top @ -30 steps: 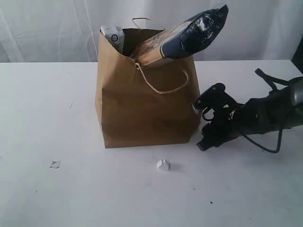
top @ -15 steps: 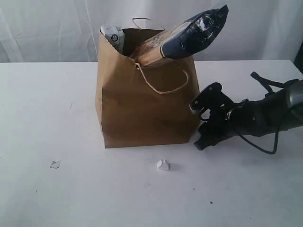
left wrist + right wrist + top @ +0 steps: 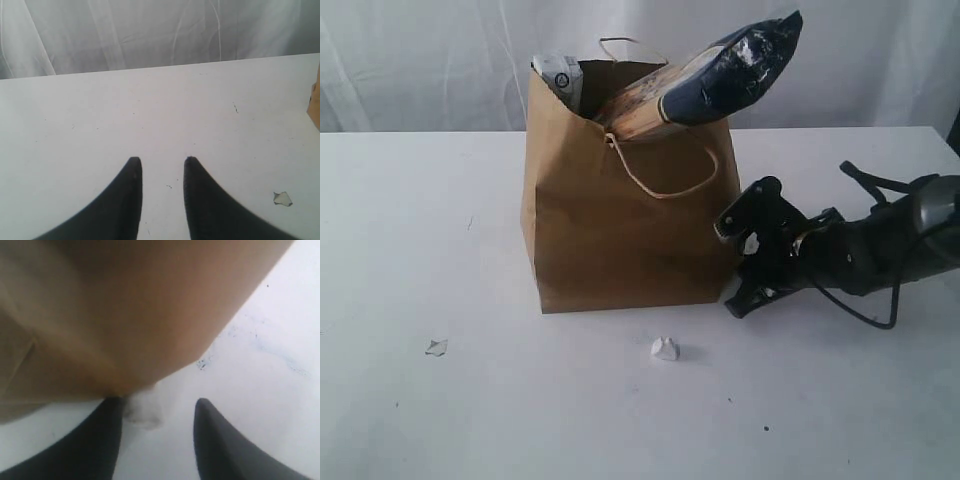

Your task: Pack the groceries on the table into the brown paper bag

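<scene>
The brown paper bag [image 3: 620, 225] stands upright on the white table [image 3: 440, 230]. The long navy-tan packet [image 3: 720, 75] sticks out of its top, leaning right. A white and grey item [image 3: 560, 73] pokes out at the bag's top left corner. The jars, the yellow bottle and the pouch are hidden. My right gripper [image 3: 728, 268] is open, low at the bag's lower right corner; its wrist view shows the bag [image 3: 125, 315] just beyond the gripper [image 3: 157, 402]. My left gripper [image 3: 160, 161] is open over bare table [image 3: 150, 100], holding nothing; the exterior view does not show it.
A small crumpled white scrap [image 3: 665, 349] lies in front of the bag, and a flat scrap [image 3: 436, 347] lies at the front left. A blurred white lump [image 3: 144, 410] lies on the table by one right finger. A white curtain [image 3: 420, 60] hangs behind the table.
My right gripper has slid left along the table, closing on the bag's lower right corner. The bag and its contents have not moved.
</scene>
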{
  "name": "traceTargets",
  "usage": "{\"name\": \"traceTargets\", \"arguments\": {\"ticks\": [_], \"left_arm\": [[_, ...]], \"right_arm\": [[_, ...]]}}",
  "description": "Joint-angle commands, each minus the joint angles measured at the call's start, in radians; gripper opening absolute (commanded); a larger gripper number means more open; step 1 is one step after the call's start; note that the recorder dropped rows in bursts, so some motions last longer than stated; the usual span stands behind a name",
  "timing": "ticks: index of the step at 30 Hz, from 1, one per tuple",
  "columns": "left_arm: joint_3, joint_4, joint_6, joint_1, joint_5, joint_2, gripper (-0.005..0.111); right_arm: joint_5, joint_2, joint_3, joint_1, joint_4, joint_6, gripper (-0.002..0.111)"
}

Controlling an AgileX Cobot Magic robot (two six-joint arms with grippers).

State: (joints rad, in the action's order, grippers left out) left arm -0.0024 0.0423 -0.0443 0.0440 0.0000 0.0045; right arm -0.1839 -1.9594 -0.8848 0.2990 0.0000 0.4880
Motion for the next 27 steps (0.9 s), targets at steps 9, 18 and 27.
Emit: {"name": "traceTargets", "arguments": {"ticks": [9,18,27], "left_arm": [[0.002,-0.008,-0.002,0.004,0.000,-0.005,0.035],[0.002,-0.008,-0.002,0.004,0.000,-0.005,0.035],[0.002,-0.008,-0.002,0.004,0.000,-0.005,0.035]], "right_arm": [[0.093,0.010,0.031,-0.003,0.011,-0.029,0.000],[-0.016,0.263,0.231,-0.031,0.058,-0.132,0.000],[-0.009,0.601,0.281,-0.031,0.148,-0.277,0.000]]}}
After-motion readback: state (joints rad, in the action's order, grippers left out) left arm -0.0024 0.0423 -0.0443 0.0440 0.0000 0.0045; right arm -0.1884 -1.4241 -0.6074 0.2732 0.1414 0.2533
